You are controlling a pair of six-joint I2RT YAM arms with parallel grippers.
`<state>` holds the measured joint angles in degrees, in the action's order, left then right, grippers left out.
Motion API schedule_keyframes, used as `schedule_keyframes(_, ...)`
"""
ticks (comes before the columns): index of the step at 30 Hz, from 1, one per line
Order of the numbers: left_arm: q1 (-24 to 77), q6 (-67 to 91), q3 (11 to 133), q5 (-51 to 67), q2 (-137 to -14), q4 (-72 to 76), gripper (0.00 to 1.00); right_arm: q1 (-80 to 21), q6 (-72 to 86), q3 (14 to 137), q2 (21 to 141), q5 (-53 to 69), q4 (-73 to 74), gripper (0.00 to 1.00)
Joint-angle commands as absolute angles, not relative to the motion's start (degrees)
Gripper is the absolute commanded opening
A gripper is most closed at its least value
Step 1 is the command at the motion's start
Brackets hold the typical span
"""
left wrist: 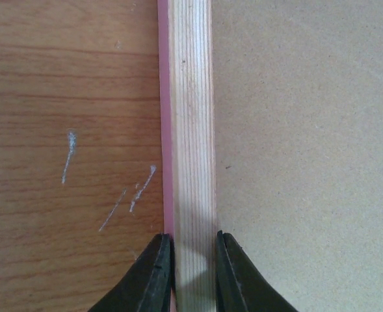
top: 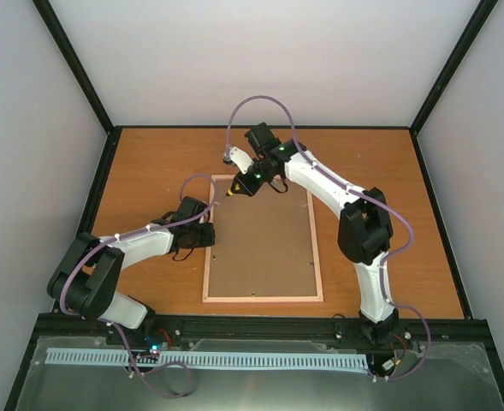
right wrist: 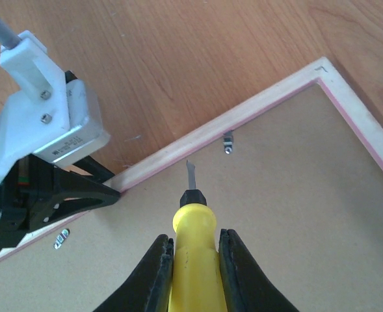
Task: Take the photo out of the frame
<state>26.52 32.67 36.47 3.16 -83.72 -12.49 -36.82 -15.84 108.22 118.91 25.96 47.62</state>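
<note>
Our left gripper [left wrist: 192, 242] pinches the thin pink wooden frame [left wrist: 190, 130]. Our right gripper [right wrist: 195, 235] clamps a yellow-handled tool [right wrist: 192, 263].

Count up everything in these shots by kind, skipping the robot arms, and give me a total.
pink frame: 1
backing board: 1
yellow-handled screwdriver: 1
metal clips, seen from the right wrist: 2
Total: 5

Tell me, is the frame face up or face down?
Face down: the frame shows its brown backing board and metal clips upward.
</note>
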Motion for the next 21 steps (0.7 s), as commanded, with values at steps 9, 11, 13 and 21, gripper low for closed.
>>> schedule_keyframes(9,26.13,33.76,34.99,4.48,-81.56,-10.64,0.01,-39.02,-14.52,116.51,126.79,23.06,48.95,0.03)
schedule_keyframes(11,26.17,33.81,34.90,4.65,-81.61,-10.51,0.01,-39.02,-14.42,117.79,127.99,22.51,49.15,0.03)
schedule_keyframes(13,26.15,33.91,34.69,4.85,-81.50,-10.25,0.01,-39.00,-14.26,118.75,129.00,22.50,49.29,0.03)
schedule_keyframes(21,26.11,34.19,34.22,5.19,-81.10,-9.84,0.01,-39.02,-14.07,120.19,131.62,21.88,49.74,0.03)
